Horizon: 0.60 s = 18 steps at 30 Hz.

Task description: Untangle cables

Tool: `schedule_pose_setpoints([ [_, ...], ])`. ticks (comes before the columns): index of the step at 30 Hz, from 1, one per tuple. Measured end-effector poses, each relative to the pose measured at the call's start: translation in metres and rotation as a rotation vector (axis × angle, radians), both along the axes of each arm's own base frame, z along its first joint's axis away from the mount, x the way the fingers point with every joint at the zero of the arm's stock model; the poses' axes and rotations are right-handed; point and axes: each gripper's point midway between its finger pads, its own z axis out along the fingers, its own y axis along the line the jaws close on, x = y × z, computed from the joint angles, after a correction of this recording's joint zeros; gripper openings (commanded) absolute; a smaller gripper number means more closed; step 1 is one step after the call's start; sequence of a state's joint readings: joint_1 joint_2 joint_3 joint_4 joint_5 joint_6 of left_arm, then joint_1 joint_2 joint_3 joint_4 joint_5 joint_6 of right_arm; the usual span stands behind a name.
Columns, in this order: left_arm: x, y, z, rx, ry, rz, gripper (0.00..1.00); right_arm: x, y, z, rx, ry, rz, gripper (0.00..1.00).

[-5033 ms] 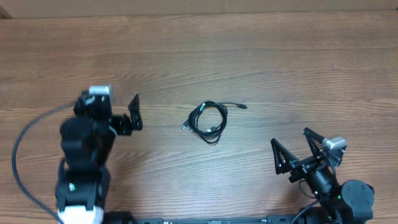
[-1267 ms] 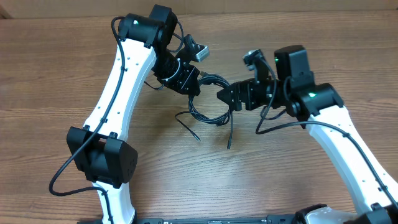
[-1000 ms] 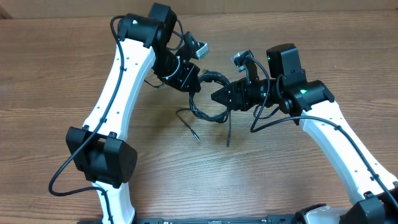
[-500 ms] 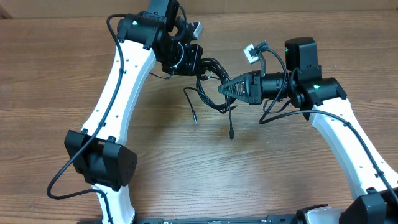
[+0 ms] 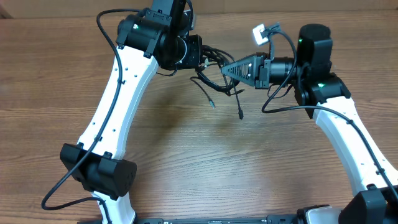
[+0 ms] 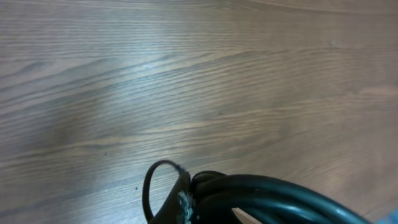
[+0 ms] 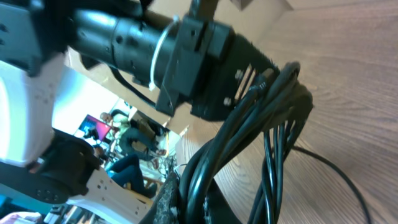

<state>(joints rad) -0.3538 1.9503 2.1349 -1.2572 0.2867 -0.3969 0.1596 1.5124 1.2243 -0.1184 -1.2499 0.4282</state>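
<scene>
The cables (image 5: 214, 79) are a bundle of thin black cords held up above the wooden table between both arms. My left gripper (image 5: 198, 53) is shut on the bundle's left side; in the left wrist view the thick black strands (image 6: 273, 194) fill the bottom edge beside one finger (image 6: 177, 200). My right gripper (image 5: 226, 70) is shut on the bundle's right side; its wrist view shows the cords (image 7: 249, 124) running up from its fingers (image 7: 169, 200) to the left gripper (image 7: 199, 62). Two loose ends (image 5: 240, 114) hang down with small plugs.
The brown wooden table (image 5: 205, 168) lies under both white arms. The left arm's base (image 5: 99, 177) stands at the near left, and the right arm (image 5: 348, 137) reaches in from the near right. The table's far edge (image 5: 74, 15) runs just behind the grippers.
The right gripper has shut on the bundle. Both grippers have carried it toward the table's far side, and the loose ends have swung right with it.
</scene>
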Motion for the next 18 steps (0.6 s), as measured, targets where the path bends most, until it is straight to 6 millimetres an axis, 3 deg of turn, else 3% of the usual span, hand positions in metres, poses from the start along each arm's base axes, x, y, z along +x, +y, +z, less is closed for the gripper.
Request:
schedule_pose_setpoints([
  [2,-0.002,-0.007,0.002,-0.024,-0.014,-0.070,0.04,0.003,-0.006,0.002,0.010,0.022,-0.011,0.08],
  [4,-0.005,-0.014,0.000,-0.066,-0.022,-0.185,0.04,0.008,-0.016,0.002,0.016,0.054,-0.039,0.22],
  [8,-0.010,-0.002,-0.019,-0.106,0.003,-0.364,0.04,0.012,-0.045,0.007,0.017,0.130,-0.129,0.81],
  [9,-0.012,0.003,-0.024,-0.121,0.013,-0.398,0.04,0.013,-0.050,0.008,0.013,0.142,-0.153,0.87],
  [11,-0.015,0.007,-0.027,-0.146,0.013,-0.452,0.04,0.017,-0.060,0.004,-0.003,0.179,-0.217,0.91],
  [15,-0.020,0.002,-0.024,-0.168,-0.006,-0.508,0.04,0.026,-0.070,-0.012,-0.052,0.246,-0.315,0.89],
  [18,-0.015,0.013,-0.035,-0.093,0.056,-0.387,0.04,0.030,-0.071,-0.033,-0.128,0.299,-0.390,0.84],
])
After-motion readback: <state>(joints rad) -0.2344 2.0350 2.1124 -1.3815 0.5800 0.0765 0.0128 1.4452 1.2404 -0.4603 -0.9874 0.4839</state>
